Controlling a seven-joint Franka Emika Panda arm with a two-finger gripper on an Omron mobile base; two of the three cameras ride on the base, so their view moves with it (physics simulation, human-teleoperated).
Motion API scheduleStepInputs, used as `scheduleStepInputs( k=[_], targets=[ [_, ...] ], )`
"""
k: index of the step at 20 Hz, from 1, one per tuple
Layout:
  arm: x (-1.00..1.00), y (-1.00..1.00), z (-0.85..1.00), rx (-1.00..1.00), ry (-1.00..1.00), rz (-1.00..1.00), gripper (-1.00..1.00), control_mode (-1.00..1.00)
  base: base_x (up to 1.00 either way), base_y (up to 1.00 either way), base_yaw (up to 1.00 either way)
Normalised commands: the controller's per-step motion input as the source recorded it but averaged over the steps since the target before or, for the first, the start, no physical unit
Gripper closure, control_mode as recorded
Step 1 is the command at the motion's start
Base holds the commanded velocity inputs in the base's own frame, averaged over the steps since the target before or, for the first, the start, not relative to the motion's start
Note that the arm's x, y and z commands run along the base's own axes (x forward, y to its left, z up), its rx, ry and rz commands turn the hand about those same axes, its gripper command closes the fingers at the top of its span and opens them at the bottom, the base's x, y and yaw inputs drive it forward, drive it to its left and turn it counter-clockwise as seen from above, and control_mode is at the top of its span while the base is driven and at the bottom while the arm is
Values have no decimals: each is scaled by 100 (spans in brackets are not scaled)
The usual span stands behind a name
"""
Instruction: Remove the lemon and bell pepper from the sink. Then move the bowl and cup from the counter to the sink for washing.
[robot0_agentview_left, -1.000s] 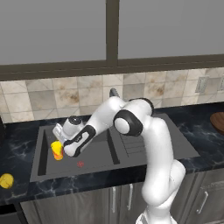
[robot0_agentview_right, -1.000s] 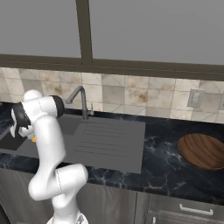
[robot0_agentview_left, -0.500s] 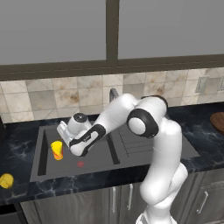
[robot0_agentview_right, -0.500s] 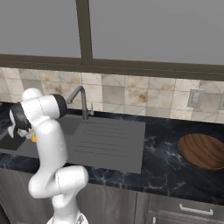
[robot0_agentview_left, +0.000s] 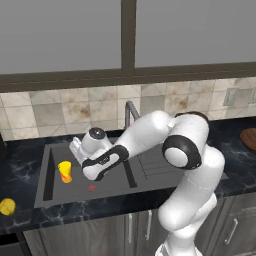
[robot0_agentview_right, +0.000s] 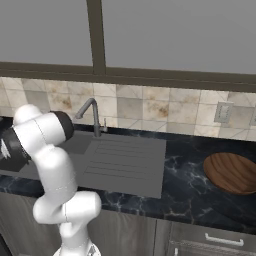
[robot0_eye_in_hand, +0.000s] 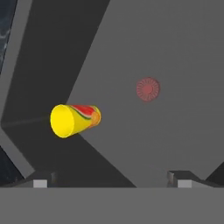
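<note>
The pincer is hanging over the dark grey rectangular sink with its jaws spread wide, gripping nothing. The small yellow cup with a red-orange mark is standing upright on the sink floor, long axis vertical and mouth up, beside the reddish drain disc. The small yellow ball-shaped lemon is lying on the dark marble table left of the sink, and the wide brown wooden bowl is sitting on the table far right.

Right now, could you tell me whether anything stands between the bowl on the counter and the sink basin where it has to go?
Nothing visible does. The bowl sits on the counter right of the sink, with only bare counter and the flat drainboard between. In the basin, the cup stands by the left wall, leaving open floor around the drain.
</note>
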Motion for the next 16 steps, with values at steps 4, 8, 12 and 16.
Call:
scheduleStepInputs(
  k=[4, 8, 12, 16],
  targets=[
    [-18, -23, 50, -6, 10, 0, -100, -100, 0, 0, 0],
    [-16, -26, 49, -8, 17, 0, -100, -100, 0, 0, 0],
    [-28, -32, 42, -7, 11, 0, -100, -100, 0, 0, 0],
    [-38, -35, 33, -10, 3, 3, -100, -100, 0, 0, 0]
  ],
)
